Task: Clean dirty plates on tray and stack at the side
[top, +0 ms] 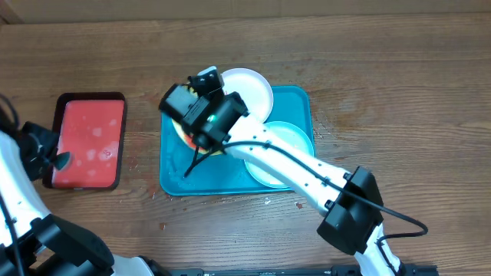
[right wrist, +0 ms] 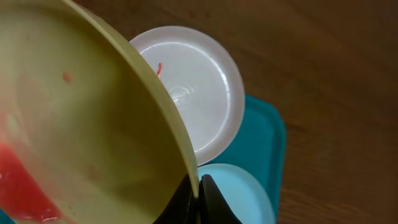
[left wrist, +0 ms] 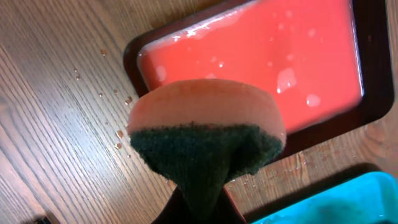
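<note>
While the right gripper's [right wrist: 199, 186] jaws pinch the yellow-green plate [right wrist: 81, 124] by its rim, tilting it above the turquoise tray's [top: 175, 182] left half, the left gripper's [left wrist: 200, 199] jaws clamp a sponge [left wrist: 205, 134] above the red tray [left wrist: 134, 59], presumably ready to scrub. On the turquoise tray: white plate [top: 252, 88] far, teal plate [top: 290, 139] right.

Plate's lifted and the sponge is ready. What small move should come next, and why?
Probably carry the sponge in the left end effector across to the yellow-green plate. The right end effector grips that plate by its rim, tilted above the tray, red sauce on its face, while the sponge hangs above the red tray, apart from the plate.
</note>
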You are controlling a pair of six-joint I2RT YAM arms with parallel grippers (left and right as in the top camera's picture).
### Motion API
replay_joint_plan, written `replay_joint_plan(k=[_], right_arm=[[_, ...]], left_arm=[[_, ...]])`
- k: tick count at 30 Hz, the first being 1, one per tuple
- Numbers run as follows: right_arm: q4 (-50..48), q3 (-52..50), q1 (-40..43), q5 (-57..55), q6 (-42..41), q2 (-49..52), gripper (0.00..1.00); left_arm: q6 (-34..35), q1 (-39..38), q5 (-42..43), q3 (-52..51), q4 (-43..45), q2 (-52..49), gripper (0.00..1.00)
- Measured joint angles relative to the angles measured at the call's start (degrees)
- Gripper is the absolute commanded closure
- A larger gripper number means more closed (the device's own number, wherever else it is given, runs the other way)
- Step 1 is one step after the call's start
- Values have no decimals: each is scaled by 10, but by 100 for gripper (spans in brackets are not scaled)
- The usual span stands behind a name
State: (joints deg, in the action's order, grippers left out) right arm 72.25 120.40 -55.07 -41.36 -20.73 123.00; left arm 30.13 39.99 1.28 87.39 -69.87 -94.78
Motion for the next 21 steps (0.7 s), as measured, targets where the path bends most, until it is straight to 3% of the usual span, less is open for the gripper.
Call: replay_joint_plan(k=[11, 21], right_arm=[[-53, 0, -75, -193, 121, 0, 96], [-63, 0, -79, -247, 203, 0, 96]], left_arm=[[0, 6, 27, 0, 0, 0, 96], [0, 6, 28, 0, 0, 0, 96]])
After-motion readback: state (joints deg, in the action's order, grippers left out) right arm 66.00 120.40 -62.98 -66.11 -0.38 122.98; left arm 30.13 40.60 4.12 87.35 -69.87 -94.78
